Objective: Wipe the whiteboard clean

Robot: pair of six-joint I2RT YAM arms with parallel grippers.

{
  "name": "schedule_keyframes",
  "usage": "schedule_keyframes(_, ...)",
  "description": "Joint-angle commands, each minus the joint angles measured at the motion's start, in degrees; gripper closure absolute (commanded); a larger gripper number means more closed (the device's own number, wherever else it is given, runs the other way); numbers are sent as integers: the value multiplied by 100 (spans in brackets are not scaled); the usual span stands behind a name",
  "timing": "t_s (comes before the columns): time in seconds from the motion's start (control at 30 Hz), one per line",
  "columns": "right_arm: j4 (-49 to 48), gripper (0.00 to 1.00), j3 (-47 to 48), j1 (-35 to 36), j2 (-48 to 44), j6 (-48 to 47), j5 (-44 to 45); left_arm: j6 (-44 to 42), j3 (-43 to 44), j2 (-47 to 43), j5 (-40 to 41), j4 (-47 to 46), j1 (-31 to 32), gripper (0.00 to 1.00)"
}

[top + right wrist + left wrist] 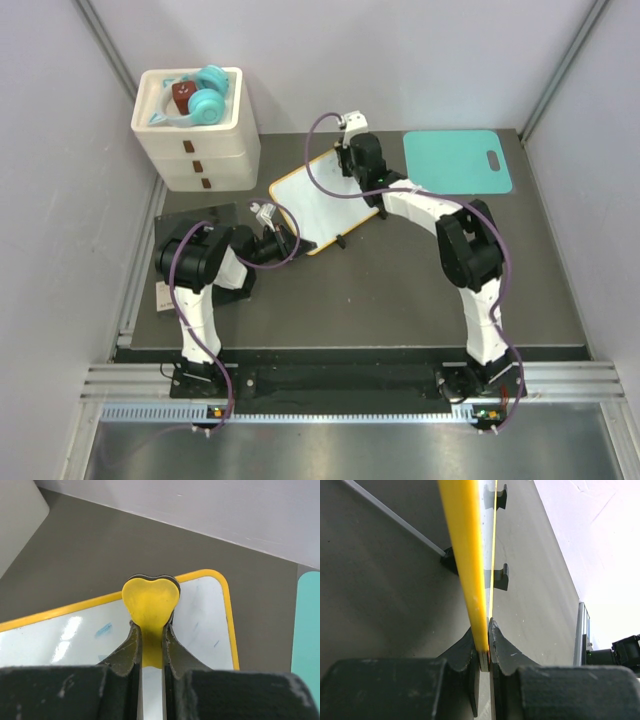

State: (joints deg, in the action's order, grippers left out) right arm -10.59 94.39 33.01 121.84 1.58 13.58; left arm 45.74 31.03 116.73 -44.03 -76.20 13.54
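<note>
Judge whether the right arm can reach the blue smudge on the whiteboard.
Probably yes: the right tool, shut on the yellow eraser, is over the whiteboard, and the blue smudge lies uncovered just beside it.

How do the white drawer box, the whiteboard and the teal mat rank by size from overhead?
Largest: the white drawer box, though its height brings it nearer the camera.
Then the teal mat and the whiteboard, about alike; the right arm hides part of the board, so no ranking.
</note>
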Motion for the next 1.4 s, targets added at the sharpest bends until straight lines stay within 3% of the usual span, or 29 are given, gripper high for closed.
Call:
schedule_keyframes(0.0, 259, 100, -246, 213, -11, -536, -417, -408, -18, -115, -185, -457, 52, 100)
schedule_keyframes(0.37, 470, 100, -44, 1400, 208, -282, -997, -416, -44, -124, -176, -466, 61, 100)
schedule_keyframes(0.57, 488, 100, 194, 1497, 375, -369, -640, -416, -61, -133, -176, -474, 61, 100)
schedule_keyframes(1.07, 874, 100, 660, -251, 560, -334, -128, -416, -26, -106, -194, -466, 61, 100)
schedule_keyframes(1.37, 620, 100, 494, -357, 429, -422, -663, -451, 18, -98, -194, -378, 79, 100)
